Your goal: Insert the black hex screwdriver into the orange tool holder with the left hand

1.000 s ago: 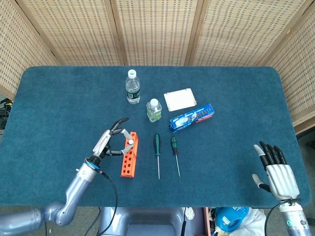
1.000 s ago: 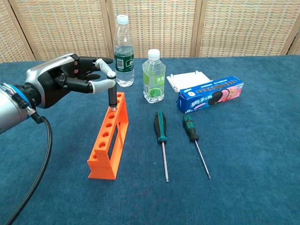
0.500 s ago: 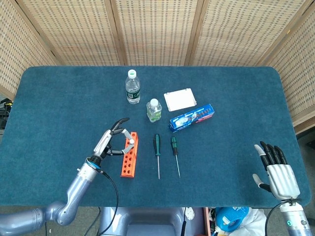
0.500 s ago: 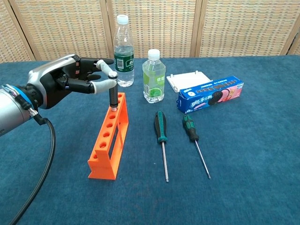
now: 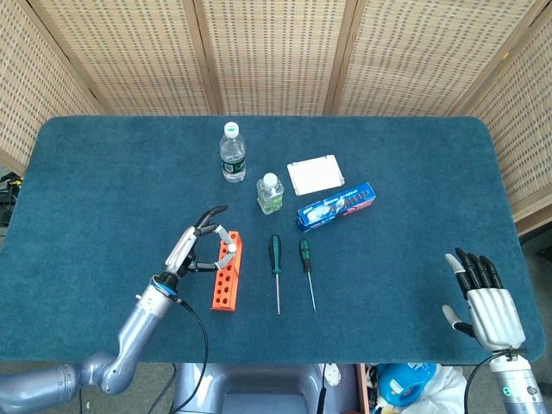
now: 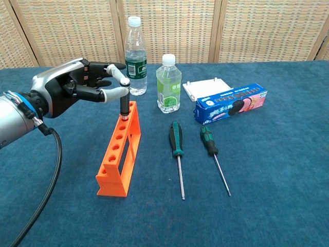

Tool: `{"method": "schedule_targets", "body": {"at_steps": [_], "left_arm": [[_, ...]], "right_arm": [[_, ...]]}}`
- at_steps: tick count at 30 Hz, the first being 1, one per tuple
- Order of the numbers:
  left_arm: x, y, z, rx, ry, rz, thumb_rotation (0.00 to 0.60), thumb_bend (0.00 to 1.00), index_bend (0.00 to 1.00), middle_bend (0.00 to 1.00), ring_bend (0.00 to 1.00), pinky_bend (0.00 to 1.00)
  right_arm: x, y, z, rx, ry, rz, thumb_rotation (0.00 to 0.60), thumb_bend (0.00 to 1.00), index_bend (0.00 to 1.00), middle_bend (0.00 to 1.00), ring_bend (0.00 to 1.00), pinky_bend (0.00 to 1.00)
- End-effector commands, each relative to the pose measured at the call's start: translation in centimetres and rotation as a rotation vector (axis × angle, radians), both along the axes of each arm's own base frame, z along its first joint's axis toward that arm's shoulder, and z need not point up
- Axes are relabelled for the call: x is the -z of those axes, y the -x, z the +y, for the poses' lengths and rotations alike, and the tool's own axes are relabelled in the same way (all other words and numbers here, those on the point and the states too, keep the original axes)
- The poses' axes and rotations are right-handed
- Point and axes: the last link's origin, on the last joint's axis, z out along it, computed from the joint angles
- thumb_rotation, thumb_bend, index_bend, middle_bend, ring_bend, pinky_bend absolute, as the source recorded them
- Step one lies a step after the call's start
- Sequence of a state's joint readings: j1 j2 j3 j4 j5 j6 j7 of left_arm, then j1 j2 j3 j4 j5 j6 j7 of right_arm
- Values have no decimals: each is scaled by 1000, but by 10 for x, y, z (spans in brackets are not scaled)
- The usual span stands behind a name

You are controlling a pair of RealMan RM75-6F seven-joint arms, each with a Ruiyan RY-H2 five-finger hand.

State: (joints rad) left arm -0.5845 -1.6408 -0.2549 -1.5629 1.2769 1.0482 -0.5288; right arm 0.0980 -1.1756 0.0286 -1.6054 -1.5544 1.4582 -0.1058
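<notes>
The orange tool holder (image 6: pixel 120 152) (image 5: pixel 226 276) stands on the blue table, left of centre. A black hex screwdriver (image 6: pixel 124 105) stands upright with its tip in a hole near the holder's far end. My left hand (image 6: pixel 77 87) (image 5: pixel 197 246) pinches the screwdriver's top between thumb and a finger, the other fingers spread. My right hand (image 5: pixel 485 302) rests at the table's near right edge, fingers apart and holding nothing; the chest view does not show it.
Two green-handled screwdrivers (image 6: pixel 177 144) (image 6: pixel 211 146) lie right of the holder. Behind them stand a tall water bottle (image 6: pixel 135 56), a small bottle (image 6: pixel 168 85), a blue biscuit box (image 6: pixel 231 104) and a white box (image 6: pixel 208 87). A black cable (image 6: pixel 49 175) trails from my left arm.
The left hand and screwdriver have barely shifted; the screwdriver stays upright in the holder's far hole. The right hand has not moved.
</notes>
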Motion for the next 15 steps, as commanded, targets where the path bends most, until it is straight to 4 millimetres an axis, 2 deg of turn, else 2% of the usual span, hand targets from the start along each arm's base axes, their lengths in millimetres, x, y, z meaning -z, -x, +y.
{"method": "schedule_targets", "body": {"at_steps": [1,15], "left_arm": [[0,0,0,-3,0,0,600,385,739,107,0,0],[4,0,-4,-6,27,-13,600,386,739,107,0,0]], "right_arm": [[0,0,0,-1,0,0,600,281,0,0,0,0],[0,0,0,-4,0,0,600,281,0,0,0,0]]}}
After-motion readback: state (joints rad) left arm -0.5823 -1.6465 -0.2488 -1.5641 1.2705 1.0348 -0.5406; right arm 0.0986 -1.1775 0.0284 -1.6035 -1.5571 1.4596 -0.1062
